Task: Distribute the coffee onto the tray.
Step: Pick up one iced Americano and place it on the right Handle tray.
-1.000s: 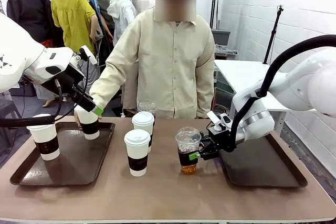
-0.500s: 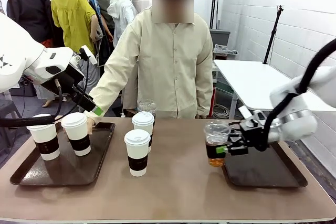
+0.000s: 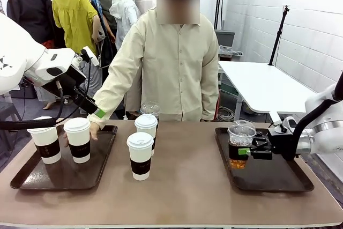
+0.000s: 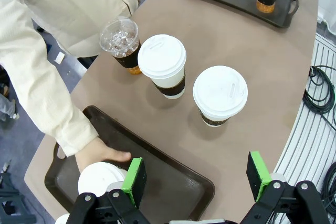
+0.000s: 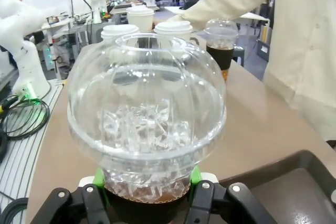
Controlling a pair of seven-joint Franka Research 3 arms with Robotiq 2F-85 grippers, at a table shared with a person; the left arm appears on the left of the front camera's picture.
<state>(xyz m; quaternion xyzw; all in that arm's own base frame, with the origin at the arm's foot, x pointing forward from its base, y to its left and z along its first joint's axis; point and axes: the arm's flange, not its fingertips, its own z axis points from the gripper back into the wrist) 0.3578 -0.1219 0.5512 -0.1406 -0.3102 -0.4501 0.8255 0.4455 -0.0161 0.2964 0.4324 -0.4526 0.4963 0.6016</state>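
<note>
Front view: my right claw (image 3: 251, 150) is clamped on the iced cup (image 3: 239, 142), over the right tray (image 3: 284, 183). I can't tell whether the cup touches the tray. My left claw (image 3: 95, 110) hangs above the left tray (image 3: 32, 181), just over a person's hand (image 3: 94, 131) that is touching a paper cup (image 3: 77, 139).

Left wrist view: the left claw (image 4: 196, 174) stands wide, with nothing between its pads. The hand and that paper cup lie just beside one pad. Ahead on the table (image 4: 252, 56) stand two more paper cups (image 4: 219, 93) and a second iced cup (image 4: 121, 40).

Right wrist view: the green pads (image 5: 98, 177) of the right claw press both sides of the iced cup. Paper cups stand well ahead of it.
</note>
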